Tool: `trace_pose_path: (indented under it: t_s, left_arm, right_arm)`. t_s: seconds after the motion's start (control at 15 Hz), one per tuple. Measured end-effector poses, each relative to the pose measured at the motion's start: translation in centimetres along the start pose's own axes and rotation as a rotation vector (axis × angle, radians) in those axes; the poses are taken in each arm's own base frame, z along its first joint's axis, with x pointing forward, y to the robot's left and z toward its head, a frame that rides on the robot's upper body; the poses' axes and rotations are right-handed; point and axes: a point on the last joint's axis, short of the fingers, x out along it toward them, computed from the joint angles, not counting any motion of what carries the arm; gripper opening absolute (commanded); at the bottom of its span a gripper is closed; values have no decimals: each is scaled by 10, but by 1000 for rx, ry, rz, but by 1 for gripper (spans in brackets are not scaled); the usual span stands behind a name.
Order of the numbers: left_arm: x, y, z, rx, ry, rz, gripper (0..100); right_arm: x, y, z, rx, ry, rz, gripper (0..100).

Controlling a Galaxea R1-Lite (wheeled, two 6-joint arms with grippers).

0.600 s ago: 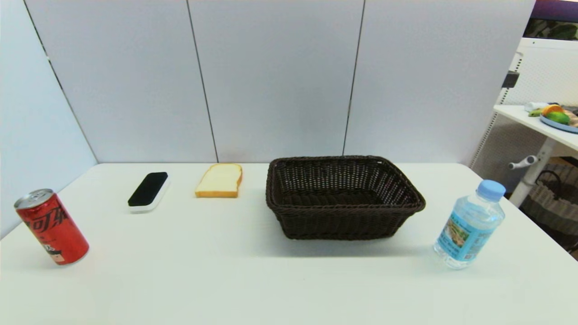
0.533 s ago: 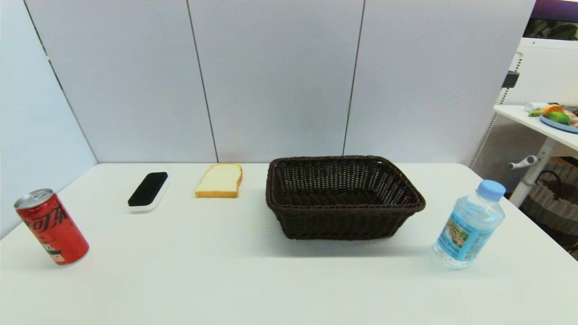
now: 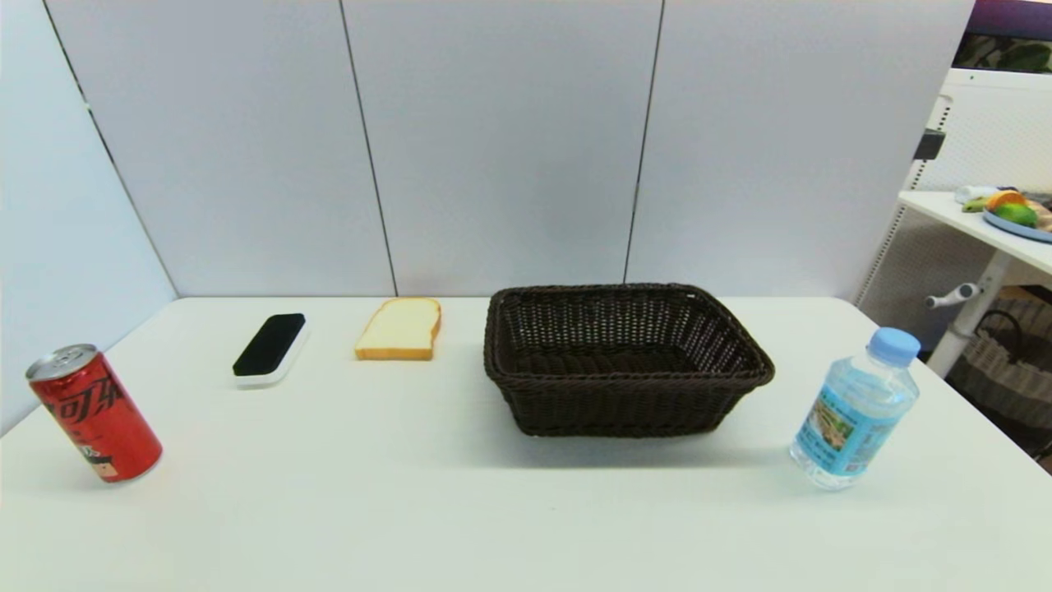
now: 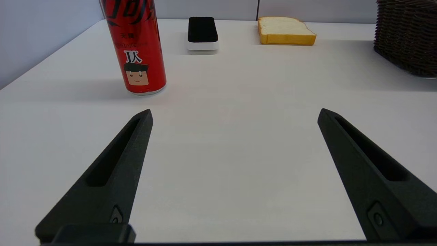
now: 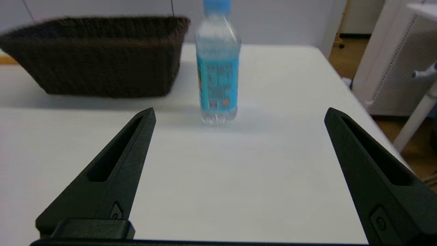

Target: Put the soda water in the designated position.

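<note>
One soda water (image 3: 855, 411) stood at frame right, cap cut off in my wrist view. My right gripper (image 5: 239, 114) and left gripper (image 4: 234, 114) were spread, holding nothing.

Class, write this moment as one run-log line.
stage: approach | soda water: upright on table, right of basket, ungrasped | right gripper: open, facing bottle | left gripper: open, idle near red can

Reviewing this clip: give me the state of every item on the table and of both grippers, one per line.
soda water: upright on the table, capped, right of the basket, not held.
red can: upright, unopened, at the table's left edge.
basket: nothing inside.
bread slice: lying flat.
black eraser: lying flat.
left gripper: open, holding nothing, near the can.
right gripper: open, holding nothing, facing the soda water.
</note>
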Motion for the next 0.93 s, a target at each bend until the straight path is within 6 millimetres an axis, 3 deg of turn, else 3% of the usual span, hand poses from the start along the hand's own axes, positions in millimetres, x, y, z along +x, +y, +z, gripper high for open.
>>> trace_pose_path:
  t_s: [0.27, 0.53, 0.73, 0.93]
  left_arm:
    - [0, 0, 0, 0, 0, 0, 100]
    - [0, 0, 0, 0, 0, 0, 100]
    - [0, 0, 0, 0, 0, 0, 100]
    - [0, 0, 0, 0, 0, 0, 100]
  right_arm:
    - [28, 0, 71, -4, 4, 72, 100]
    - [92, -2, 119, -23, 63, 103, 100]
    - [147, -3, 132, -36, 76, 115, 100]
    - [185, -3, 122, -38, 98, 112, 100]
